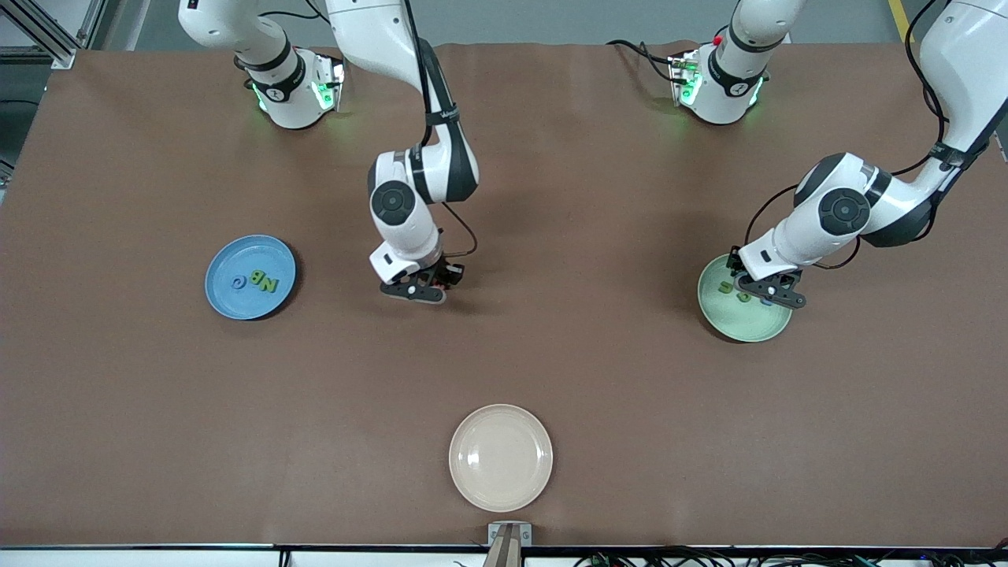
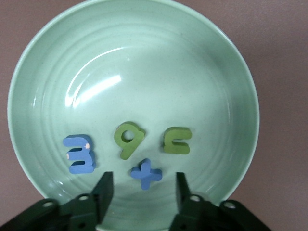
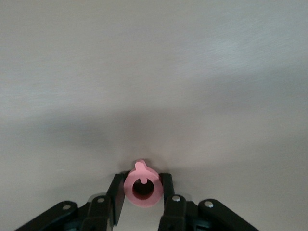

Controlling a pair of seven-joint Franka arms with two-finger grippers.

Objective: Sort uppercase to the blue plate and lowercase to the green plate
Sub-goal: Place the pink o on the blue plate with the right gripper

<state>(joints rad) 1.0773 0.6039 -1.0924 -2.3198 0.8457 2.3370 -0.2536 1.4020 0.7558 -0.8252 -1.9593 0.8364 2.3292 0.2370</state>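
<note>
With the pink Q clenched in the right gripper jaws over the bare counter, carry it level to the blue plate, while the left gripper, jaws released, waits over the green plate.

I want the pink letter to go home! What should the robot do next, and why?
Probably carry it to the blue plate. The right gripper is shut on the pink Q over bare table, while the left gripper hangs open over the green plate, where four small letters already lie.
</note>
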